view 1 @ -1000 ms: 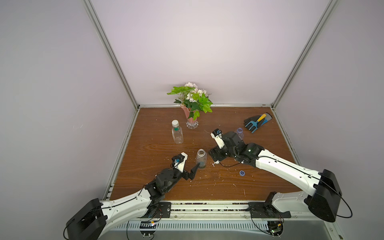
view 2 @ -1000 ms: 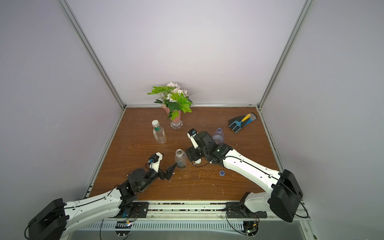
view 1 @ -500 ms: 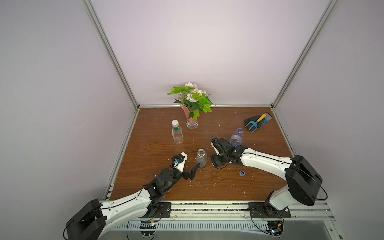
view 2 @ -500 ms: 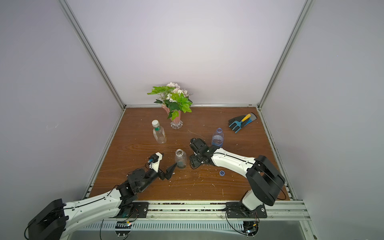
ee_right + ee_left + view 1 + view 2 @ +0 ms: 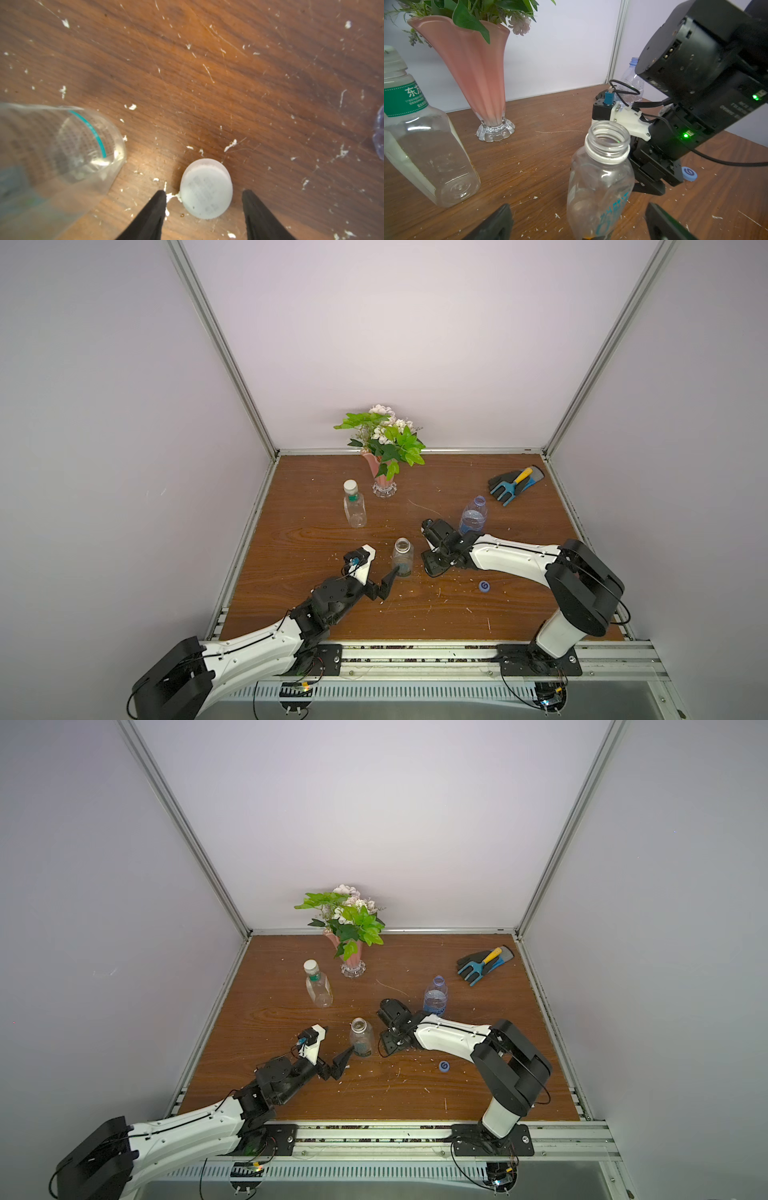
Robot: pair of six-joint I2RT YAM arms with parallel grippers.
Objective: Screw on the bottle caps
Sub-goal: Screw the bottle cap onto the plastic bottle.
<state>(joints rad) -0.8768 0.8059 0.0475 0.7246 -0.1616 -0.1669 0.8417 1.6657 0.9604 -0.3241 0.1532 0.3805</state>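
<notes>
A round dark-labelled bottle (image 5: 403, 558) (image 5: 600, 176) stands uncapped mid-table. My left gripper (image 5: 386, 578) (image 5: 580, 224) is wide open with this bottle between its fingers, neither touching it. Just right of the bottle my right gripper (image 5: 432, 568) (image 5: 204, 194) points down at the table. A white cap (image 5: 205, 189) lies between its fingers with a gap on each side. A blue cap (image 5: 483, 585) lies farther right. The squarish bottle (image 5: 354, 506) wears a white cap (image 5: 350, 486). The blue-labelled bottle (image 5: 473, 516) stands uncapped behind my right arm.
A pink vase of flowers (image 5: 382, 472) stands at the back, close to the squarish bottle. A dark glove with a blue hand fork (image 5: 515, 485) lies at the back right. White crumbs litter the wooden table (image 5: 457, 614), which has walls on three sides.
My right gripper has come down to the table beside the round bottle and its jaws have narrowed around the white cap. The left arm has not moved.
</notes>
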